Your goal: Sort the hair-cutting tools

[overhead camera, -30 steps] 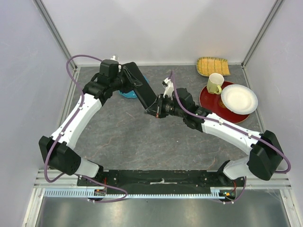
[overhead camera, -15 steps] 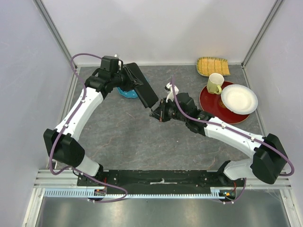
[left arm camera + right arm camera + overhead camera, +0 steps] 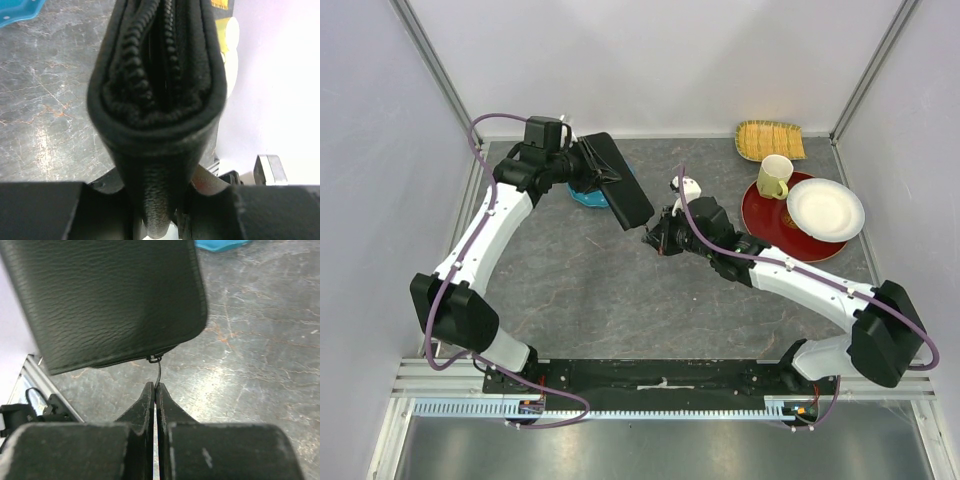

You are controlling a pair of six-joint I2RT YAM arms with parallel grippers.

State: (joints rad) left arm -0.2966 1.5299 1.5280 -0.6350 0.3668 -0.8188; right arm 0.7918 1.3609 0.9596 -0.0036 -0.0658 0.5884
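Note:
The flat black zip case (image 3: 618,182) hangs in the air over the back of the table. My left gripper (image 3: 582,168) is shut on its far end; in the left wrist view the case (image 3: 157,90) fills the frame edge-on with its zip showing. My right gripper (image 3: 653,240) is shut on the thin metal zip pull (image 3: 158,374) at the case's near corner (image 3: 115,300). The scissors and the combs are out of view.
A blue dish (image 3: 590,197) lies on the table under the case. At the back right are a red plate (image 3: 770,215) with a yellow-green mug (image 3: 775,176) and a white plate (image 3: 825,208), and a yellow woven mat (image 3: 770,139).
My left arm has kept the case about where it was. My right gripper has moved a little down and to the right, still pinching the zip pull.

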